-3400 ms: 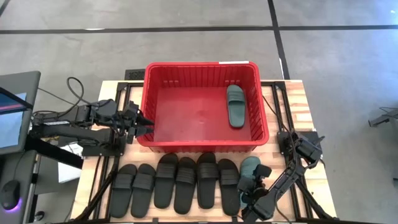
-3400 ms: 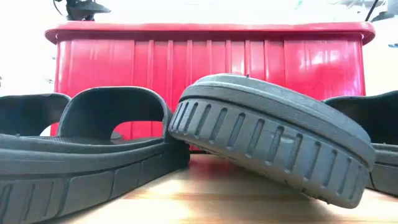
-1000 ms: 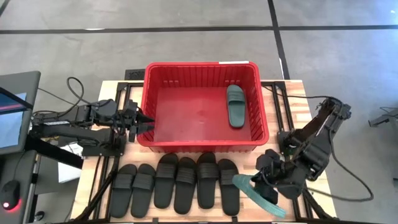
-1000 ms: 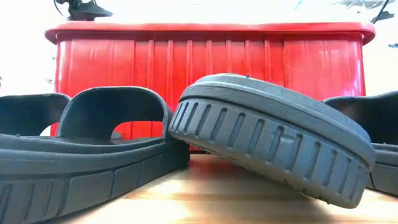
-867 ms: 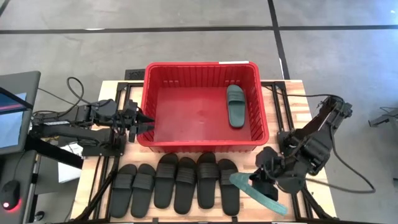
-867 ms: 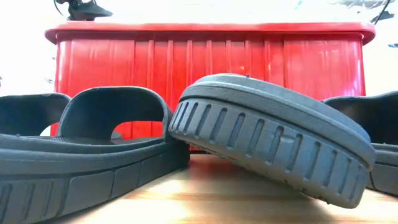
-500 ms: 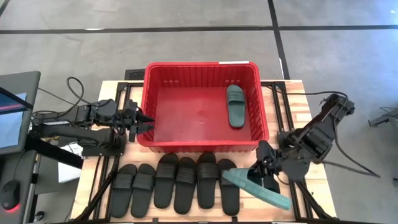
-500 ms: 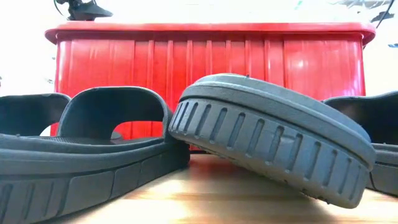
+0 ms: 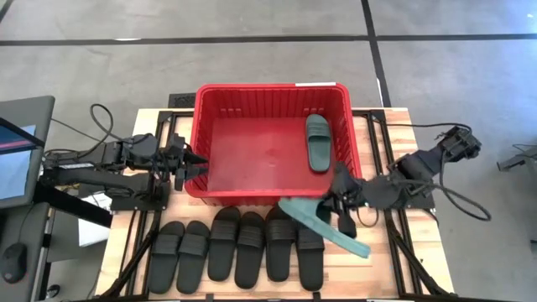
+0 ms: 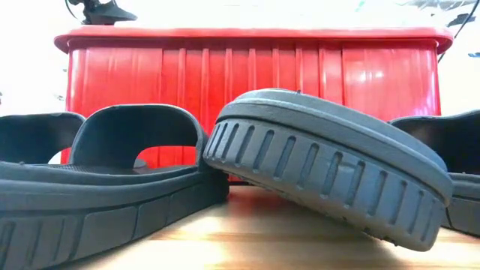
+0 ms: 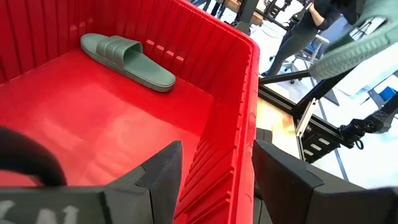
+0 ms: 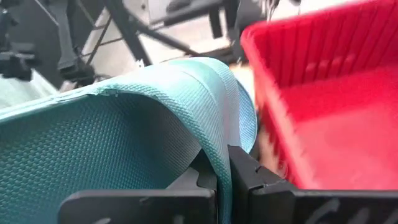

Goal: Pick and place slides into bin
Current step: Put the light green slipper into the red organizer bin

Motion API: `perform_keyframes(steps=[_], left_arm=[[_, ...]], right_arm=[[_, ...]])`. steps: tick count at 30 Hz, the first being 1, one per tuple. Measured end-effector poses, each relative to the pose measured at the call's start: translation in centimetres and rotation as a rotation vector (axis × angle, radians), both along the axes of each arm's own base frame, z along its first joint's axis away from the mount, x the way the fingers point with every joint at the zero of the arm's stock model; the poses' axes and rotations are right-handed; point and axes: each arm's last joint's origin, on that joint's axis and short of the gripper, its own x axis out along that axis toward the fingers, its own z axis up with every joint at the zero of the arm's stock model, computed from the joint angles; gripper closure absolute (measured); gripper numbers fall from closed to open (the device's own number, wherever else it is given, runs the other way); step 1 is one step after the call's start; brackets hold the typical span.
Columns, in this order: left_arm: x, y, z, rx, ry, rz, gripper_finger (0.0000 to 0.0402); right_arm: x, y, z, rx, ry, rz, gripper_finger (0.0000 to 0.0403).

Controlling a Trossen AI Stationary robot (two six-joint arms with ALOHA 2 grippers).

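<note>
My right pincer (image 9: 342, 211) grips a teal slide (image 9: 323, 226) above the black slides (image 9: 237, 245), beside the red bin (image 9: 199, 126); my left pincer (image 9: 186, 164), open, hovers over its wall.

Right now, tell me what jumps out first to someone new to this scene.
The big red bin at mid-table, with one green sandal lying inside near its right wall. The right gripper, at the bin's front right corner, holds a second green sandal in the air above the row of black sandals along the table's front edge.
</note>
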Motion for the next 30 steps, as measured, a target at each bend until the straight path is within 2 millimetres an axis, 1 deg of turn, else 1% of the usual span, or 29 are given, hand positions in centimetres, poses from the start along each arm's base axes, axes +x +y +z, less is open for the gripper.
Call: perform_keyframes(steps=[6, 13, 22, 27, 29, 30], left_arm=[[0.0, 0.1, 0.0, 0.006, 0.000, 0.019, 0.0219], [0.0, 0.1, 0.0, 0.012, 0.000, 0.044, 0.0219], [0.0, 0.3, 0.0, 0.018, 0.000, 0.087, 0.0219], [0.0, 0.3, 0.0, 0.018, 0.002, 0.120, 0.0219], [0.1, 0.4, -0.1, 0.015, 0.004, 0.130, 0.0219], [0.1, 0.4, -0.1, 0.015, 0.005, 0.132, 0.0219]], right_arm=[[1.5, -2.5, 0.6, -0.178, -0.083, -0.083, 0.0402], [2.6, -6.5, 0.7, -0.387, -0.066, -0.291, 0.0402], [3.2, -12.4, 0.7, -0.553, 0.021, -0.487, 0.0402], [3.8, -15.4, -0.1, -0.628, 0.123, -0.546, 0.0402], [4.6, -16.4, -0.5, -0.650, 0.151, -0.570, 0.0402], [4.8, -17.0, -1.0, -0.663, 0.189, -0.570, 0.0402]])
